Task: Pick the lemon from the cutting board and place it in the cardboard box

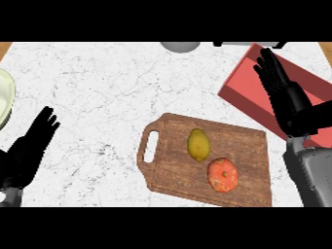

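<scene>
A yellow lemon [198, 144] lies on the wooden cutting board [170, 163], near its middle. The red box [243, 90] stands at the upper right of the marble counter. My right hand [292, 104] is open with straight fingers pointing up, over the box and to the right of the board, well apart from the lemon. At the lower left my left hand [26, 148] rests open with fingers up, holding nothing.
An orange tomato-like fruit [223, 175] sits on the board just below the lemon. A pale green bowl [3, 95] shows at the left edge. A grey round object [180, 46] and a white object [233, 44] sit at the counter's far edge.
</scene>
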